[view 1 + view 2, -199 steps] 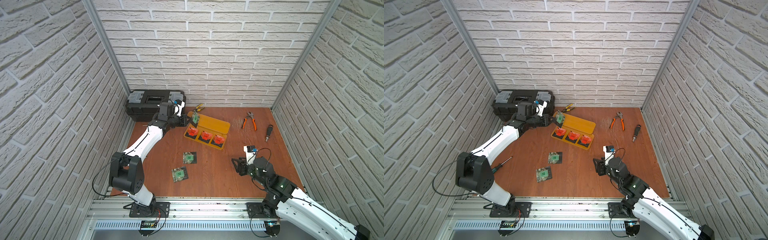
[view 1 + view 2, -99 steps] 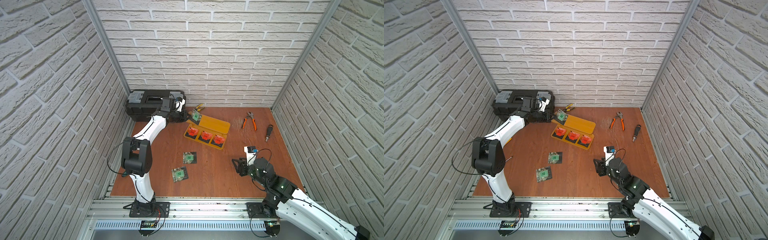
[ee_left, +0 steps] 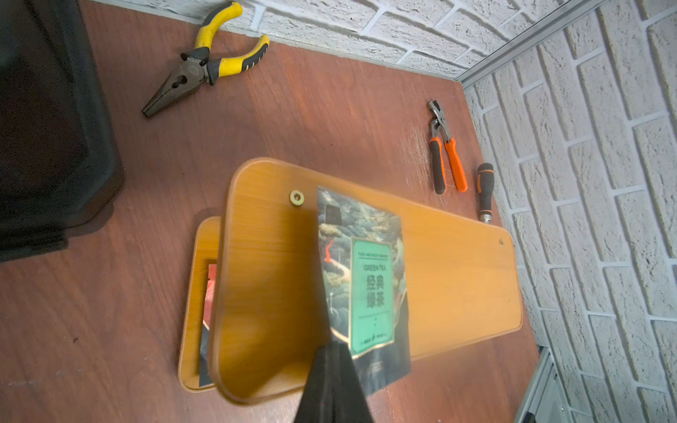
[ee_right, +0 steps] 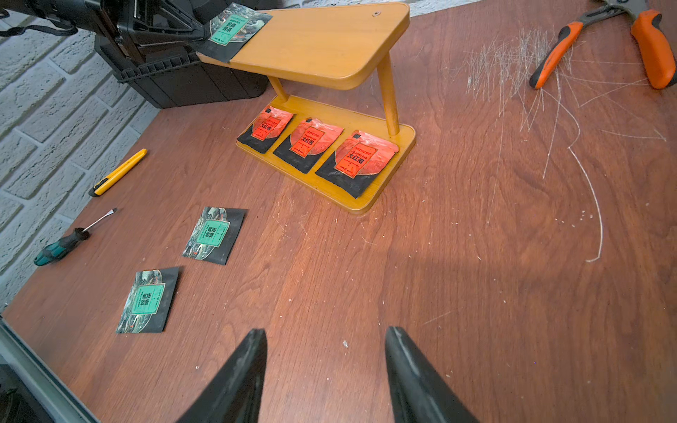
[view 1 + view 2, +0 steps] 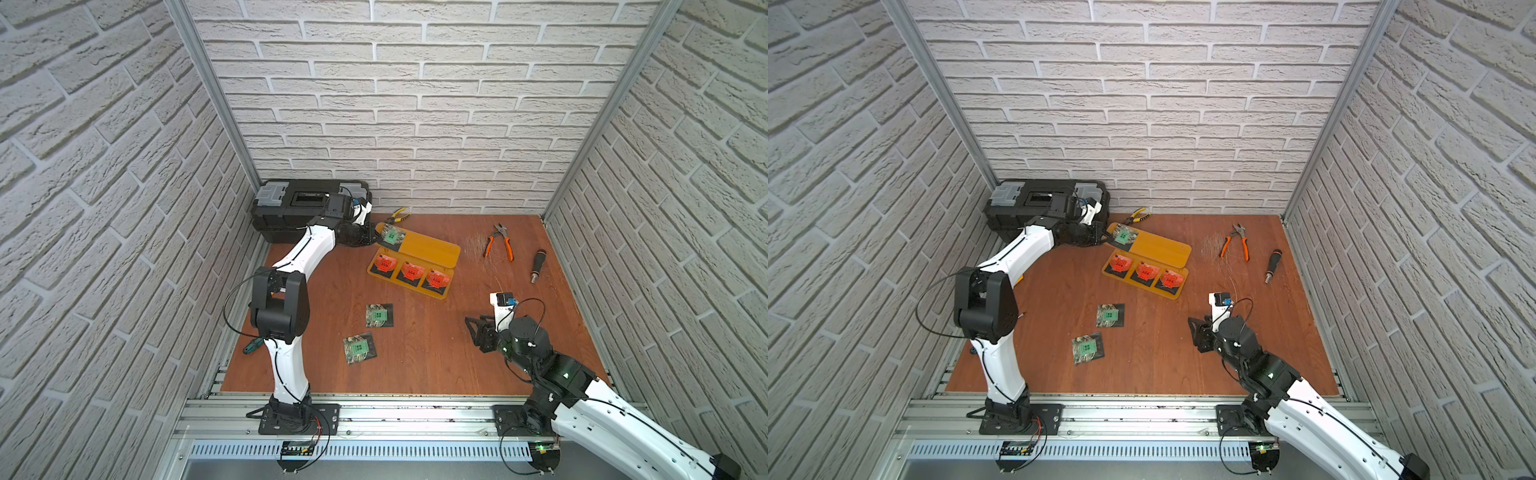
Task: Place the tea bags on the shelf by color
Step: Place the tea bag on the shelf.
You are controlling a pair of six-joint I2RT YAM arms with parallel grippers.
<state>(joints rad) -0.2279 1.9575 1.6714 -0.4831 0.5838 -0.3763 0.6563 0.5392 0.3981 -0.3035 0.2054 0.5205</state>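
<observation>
A: Left fingers [image 3: 329, 384] pinch a green bag [image 3: 366, 285] by its corner, over the top of the shelf [image 3: 458, 263], at one end. Right fingers [image 4: 241, 370] spread, empty.

B: Likely the first green placement. Next: let go flat, then fetch the two greens [image 4: 215, 235] [image 4: 148, 300] off the worktop [image 4: 439, 274]. The reds [image 4: 307, 141] fill the lower tier.

"GREEN TEA" and 经典绿茶 on green tea bag [image 3: 370, 289] label, 大红袍 on red tea bags [image 4: 357, 157]

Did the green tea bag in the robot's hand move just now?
No. The green tea bag in the left gripper stays over the shelf end beside the toolbox.
</observation>
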